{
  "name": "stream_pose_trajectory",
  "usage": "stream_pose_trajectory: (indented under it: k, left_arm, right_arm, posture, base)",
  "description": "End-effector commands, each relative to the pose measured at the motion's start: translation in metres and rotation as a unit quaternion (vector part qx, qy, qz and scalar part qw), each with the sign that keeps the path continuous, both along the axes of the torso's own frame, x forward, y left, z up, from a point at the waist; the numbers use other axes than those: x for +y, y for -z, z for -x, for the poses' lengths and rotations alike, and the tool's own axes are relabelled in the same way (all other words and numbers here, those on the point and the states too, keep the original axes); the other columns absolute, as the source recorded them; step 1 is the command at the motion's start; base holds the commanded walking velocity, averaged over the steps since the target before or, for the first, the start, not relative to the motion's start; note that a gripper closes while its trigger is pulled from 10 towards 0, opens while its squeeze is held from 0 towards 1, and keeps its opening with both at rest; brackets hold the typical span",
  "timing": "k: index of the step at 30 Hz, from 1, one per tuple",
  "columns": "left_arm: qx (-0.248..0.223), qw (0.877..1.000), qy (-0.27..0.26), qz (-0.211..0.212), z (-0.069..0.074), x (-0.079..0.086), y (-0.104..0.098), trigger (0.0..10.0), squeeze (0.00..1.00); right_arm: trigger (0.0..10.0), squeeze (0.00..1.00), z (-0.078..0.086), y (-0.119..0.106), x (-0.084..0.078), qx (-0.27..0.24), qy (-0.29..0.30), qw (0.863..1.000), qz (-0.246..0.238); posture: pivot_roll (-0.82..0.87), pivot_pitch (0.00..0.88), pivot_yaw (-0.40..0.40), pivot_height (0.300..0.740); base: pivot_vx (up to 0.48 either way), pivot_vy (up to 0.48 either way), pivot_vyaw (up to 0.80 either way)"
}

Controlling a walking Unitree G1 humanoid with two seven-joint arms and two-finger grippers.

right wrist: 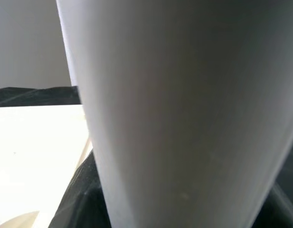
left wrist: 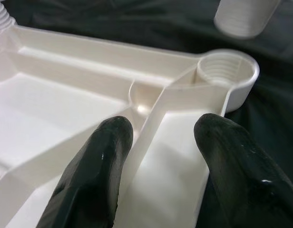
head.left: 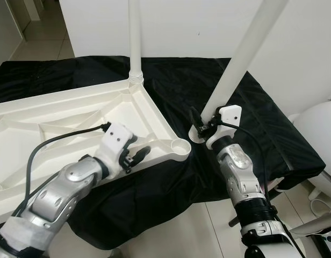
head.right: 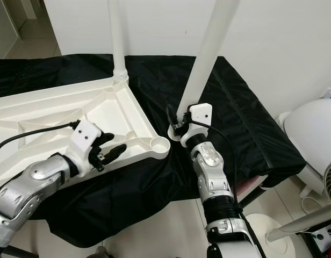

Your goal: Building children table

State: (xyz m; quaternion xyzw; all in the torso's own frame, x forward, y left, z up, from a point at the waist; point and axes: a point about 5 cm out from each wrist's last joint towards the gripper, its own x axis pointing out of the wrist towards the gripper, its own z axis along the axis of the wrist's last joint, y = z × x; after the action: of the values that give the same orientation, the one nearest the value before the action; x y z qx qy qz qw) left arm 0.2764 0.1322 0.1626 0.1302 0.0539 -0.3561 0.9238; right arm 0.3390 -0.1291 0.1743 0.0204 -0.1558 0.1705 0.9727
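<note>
A white children's table top [head.left: 58, 115] lies upside down on a black cloth [head.left: 262, 123]. One white leg [head.left: 135, 43] stands screwed into its far corner. The near corner's threaded socket [head.left: 180, 145] has nothing in it. My right gripper [head.left: 204, 122] is shut on a second white leg [head.left: 238, 64] low down. That leg leans slightly, and its threaded end [left wrist: 244, 16] is held above the cloth just right of the socket. My left gripper [head.left: 137, 156] straddles the table top's rim wall a little left of the socket, its black fingers [left wrist: 96, 161] on either side of the wall.
The cloth-covered surface ends close in front of me, with tiled floor below. A white fan [head.right: 316, 134] on a stand is at the right, beside the cloth's corner. A white wall runs behind the table.
</note>
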Motion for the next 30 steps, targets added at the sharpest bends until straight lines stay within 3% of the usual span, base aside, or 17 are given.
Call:
stream_pose_trajectory:
  k: [1, 2, 11, 14, 18, 20, 28, 29, 30]
  left_arm:
    - [0.045, 0.987, 0.153, -0.017, 0.013, -0.009, 0.007, 10.0, 0.00]
    - [0.056, 0.985, 0.159, -0.039, 0.015, -0.004, 0.013, 10.0, 0.00]
    - [0.077, 0.983, 0.158, -0.050, 0.017, 0.006, 0.017, 10.0, 0.00]
    - [0.098, 0.977, 0.173, -0.075, 0.025, 0.015, 0.022, 10.0, 0.00]
    - [0.093, 0.981, 0.152, -0.079, 0.021, 0.019, 0.023, 10.0, 0.00]
    - [0.091, 0.984, 0.129, -0.084, 0.013, 0.029, 0.022, 10.0, 0.00]
    - [0.089, 0.985, 0.117, -0.087, 0.008, 0.035, 0.021, 10.0, 0.00]
    - [0.091, 0.985, 0.115, -0.088, 0.008, 0.036, 0.021, 9.8, 0.00]
    - [0.093, 0.985, 0.116, -0.091, 0.008, 0.037, 0.022, 6.0, 0.00]
  right_arm:
    - [10.0, 0.00, 0.001, -0.003, -0.004, -0.011, 0.005, 1.000, 0.004]
    - [10.0, 0.00, 0.001, -0.003, -0.005, -0.011, 0.007, 1.000, 0.005]
    - [10.0, 0.00, 0.002, -0.003, -0.006, -0.011, 0.011, 1.000, 0.007]
    - [10.0, 0.00, 0.002, -0.002, -0.007, -0.009, 0.012, 1.000, 0.007]
    - [10.0, 0.00, 0.002, -0.002, -0.006, -0.009, 0.011, 1.000, 0.007]
    - [10.0, 0.00, 0.002, -0.001, -0.004, -0.008, 0.008, 1.000, 0.009]
    - [10.0, 0.00, 0.002, -0.001, -0.003, -0.008, 0.005, 1.000, 0.010]
    - [10.0, 0.00, 0.002, -0.001, -0.002, -0.008, 0.005, 1.000, 0.011]
    - [10.0, 0.00, 0.002, -0.001, -0.002, -0.008, 0.005, 1.000, 0.011]
  posture:
    - [0.18, 0.070, -0.019, 0.740]
    - [0.18, 0.072, -0.019, 0.740]
    - [0.18, 0.072, -0.019, 0.740]
    - [0.17, 0.071, -0.017, 0.740]
    - [0.18, 0.071, -0.016, 0.740]
    - [0.18, 0.073, -0.018, 0.740]
    - [0.18, 0.068, -0.020, 0.740]
    - [0.18, 0.068, -0.019, 0.740]
    - [0.18, 0.068, -0.019, 0.740]
  base:
    - [0.000, 0.000, 0.00]
    - [0.000, 0.000, 0.00]
    - [0.000, 0.000, 0.00]
    - [0.000, 0.000, 0.00]
    - [0.000, 0.000, 0.00]
    - [0.000, 0.000, 0.00]
    - [0.000, 0.000, 0.00]
    - [0.000, 0.000, 0.00]
    - [0.000, 0.000, 0.00]
